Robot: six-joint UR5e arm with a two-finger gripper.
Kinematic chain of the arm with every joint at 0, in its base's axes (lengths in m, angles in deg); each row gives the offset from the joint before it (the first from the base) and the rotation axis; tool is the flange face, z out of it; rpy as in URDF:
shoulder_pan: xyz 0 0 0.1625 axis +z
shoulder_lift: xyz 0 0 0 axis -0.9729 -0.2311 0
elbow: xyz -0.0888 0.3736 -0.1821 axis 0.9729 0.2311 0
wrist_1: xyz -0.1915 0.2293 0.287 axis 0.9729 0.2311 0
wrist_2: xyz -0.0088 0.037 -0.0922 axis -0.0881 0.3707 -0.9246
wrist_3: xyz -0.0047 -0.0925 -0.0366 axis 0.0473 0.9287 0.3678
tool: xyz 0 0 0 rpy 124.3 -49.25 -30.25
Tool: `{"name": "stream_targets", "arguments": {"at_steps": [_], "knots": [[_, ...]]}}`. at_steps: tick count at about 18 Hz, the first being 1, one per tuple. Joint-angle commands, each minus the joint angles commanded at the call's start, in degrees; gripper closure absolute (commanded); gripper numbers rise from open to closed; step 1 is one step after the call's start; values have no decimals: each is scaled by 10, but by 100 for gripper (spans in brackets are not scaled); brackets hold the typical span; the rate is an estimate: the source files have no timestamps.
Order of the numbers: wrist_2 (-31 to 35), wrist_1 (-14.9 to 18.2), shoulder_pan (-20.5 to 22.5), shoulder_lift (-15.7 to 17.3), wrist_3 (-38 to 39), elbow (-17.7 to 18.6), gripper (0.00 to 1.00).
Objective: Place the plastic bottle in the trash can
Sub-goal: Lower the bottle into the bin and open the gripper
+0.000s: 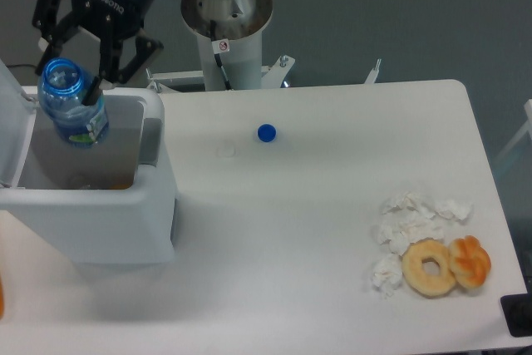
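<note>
Above trash can (158,197): plastic bottle (73,104) seemingly below pincer (70,72)

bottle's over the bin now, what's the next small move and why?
Probably open the hand and let go. The plastic bottle hangs tilted, mouth up, over the open top of the trash can, with its lower end already past the rim line, so it should fall inside. Lowering slightly first may be safer, as it sits near the can's left side.
</note>
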Motion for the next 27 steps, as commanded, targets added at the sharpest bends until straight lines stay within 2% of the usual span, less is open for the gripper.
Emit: {"name": "stream_targets", "arguments": {"at_steps": [20, 23, 25, 27], "knots": [[0, -2, -33, -5, -24, 25, 35], [0, -1, -33, -5, -25, 26, 31], [0, -1, -33, -4, -25, 32, 23], [0, -1, -33, -4, -26, 33, 10]]}}
